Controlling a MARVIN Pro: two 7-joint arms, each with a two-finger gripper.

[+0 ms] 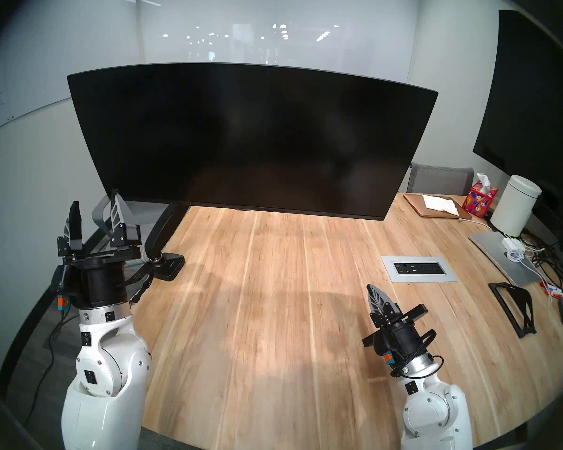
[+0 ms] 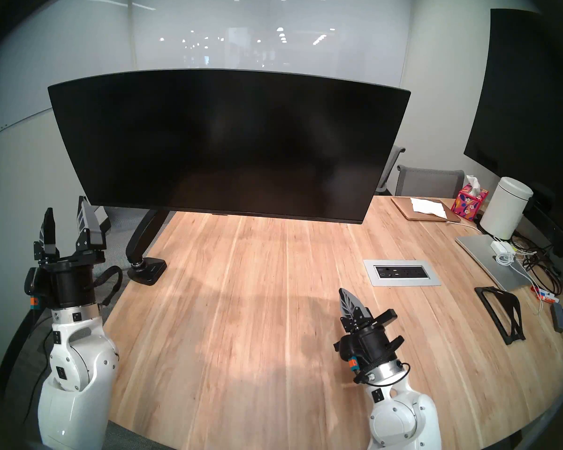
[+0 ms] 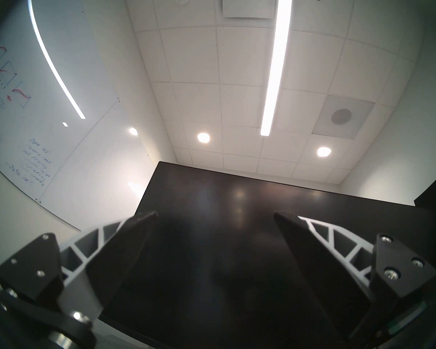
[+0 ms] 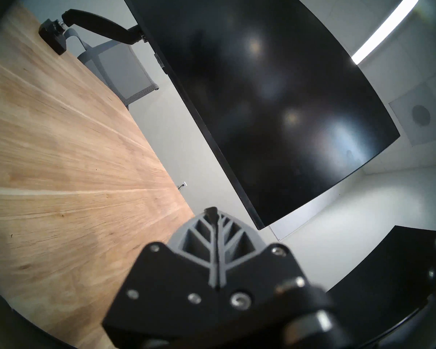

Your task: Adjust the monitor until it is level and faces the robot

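— Nearest us are our two grippers: the left gripper [image 1: 93, 217] stands with jaws spread wide and empty, pointing up just beside the monitor [image 1: 251, 137]'s lower left corner; the right gripper [image 1: 376, 296] is pinched closed on nothing, low over the table [image 1: 257, 309] and well apart from the screen.

— And where does the monitor sit?

— It floats above the far half of the table on its arm [image 1: 161, 230], which runs down to a clamp [image 1: 169, 266] at the table's left edge.

— How do we expect it to handle?

— We judge it stiff but thin, heavy enough that the arm's joints resist, and the glossy face is slippery and easily marked. So we should take it by the edges, near a lower corner, not press the panel.

— Which way does it point?

— Its long axis runs left to right, though the right end hangs slightly lower. The face looks roughly toward us, seemingly tipped a little.
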